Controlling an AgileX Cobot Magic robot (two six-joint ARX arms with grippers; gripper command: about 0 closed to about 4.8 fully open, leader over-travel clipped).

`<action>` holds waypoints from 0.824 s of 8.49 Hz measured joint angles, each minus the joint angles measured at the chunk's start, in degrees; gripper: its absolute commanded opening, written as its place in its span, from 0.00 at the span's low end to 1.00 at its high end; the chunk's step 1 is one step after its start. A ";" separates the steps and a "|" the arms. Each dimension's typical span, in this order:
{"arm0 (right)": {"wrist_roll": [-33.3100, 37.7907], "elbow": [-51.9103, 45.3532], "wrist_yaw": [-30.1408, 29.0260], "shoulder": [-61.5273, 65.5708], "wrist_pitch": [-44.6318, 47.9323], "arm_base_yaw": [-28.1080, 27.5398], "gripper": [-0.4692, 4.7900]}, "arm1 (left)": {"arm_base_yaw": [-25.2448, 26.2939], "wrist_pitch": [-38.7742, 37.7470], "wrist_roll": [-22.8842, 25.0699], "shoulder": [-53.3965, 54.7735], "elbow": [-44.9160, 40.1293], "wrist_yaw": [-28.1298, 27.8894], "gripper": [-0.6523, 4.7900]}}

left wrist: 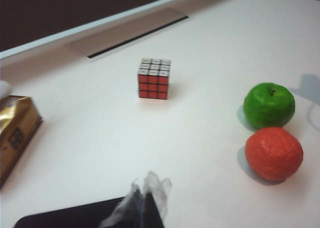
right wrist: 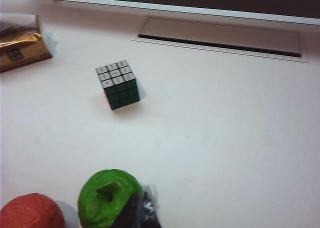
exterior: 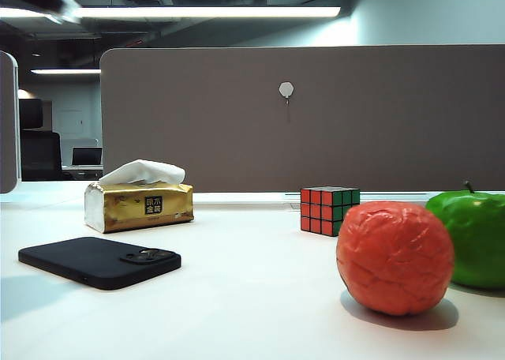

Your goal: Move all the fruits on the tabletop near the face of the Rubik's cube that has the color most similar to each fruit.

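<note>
White surface carries everything; a grey divider panel stands behind it. Off-task: gold tissue box and black phone, both on the left tool's side.

Green apple sits right below the right tool, well clear of its tip; stem faces up. Orange fruit is just beside the apple, well across from the left tool, which hangs above the phone's edge. Cube lies ahead of both tools, apart from both fruits, green face toward the right tool, red face toward the left tool.

Tool state: only blurred wrapped tips show in either wrist view, but both left and right are clenched shut. Neither looks to be grasping anything.

Step in hand, my guess: right tool takes the apple. Straddle the apple's widest part, clear of the stem, avoid nudging the orange fruit. Set it down near the green face without bumping the cube.
</note>
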 measured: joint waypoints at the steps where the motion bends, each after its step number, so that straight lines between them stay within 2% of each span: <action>1: 0.00 0.00 -0.96 0.00 -0.11 0.00 0.09 | -2.10 1.84 -0.02 2.19 0.00 -1.18 0.11; 2: 0.09 0.02 -3.15 -0.02 -7.21 0.79 0.09 | -6.69 13.11 -1.25 12.26 0.00 -3.61 0.11; 5: 1.22 0.02 -4.68 -0.02 -9.77 2.51 0.09 | -6.69 15.98 -2.47 13.18 0.00 -4.52 0.11; 6: 10.10 0.02 -6.03 6.08 -7.76 8.57 0.09 | -6.67 18.64 -2.64 13.53 0.00 -5.62 0.11; 7: 11.80 0.04 -6.05 7.15 -6.49 9.97 0.09 | -6.67 18.69 -2.64 13.53 0.00 -5.62 0.11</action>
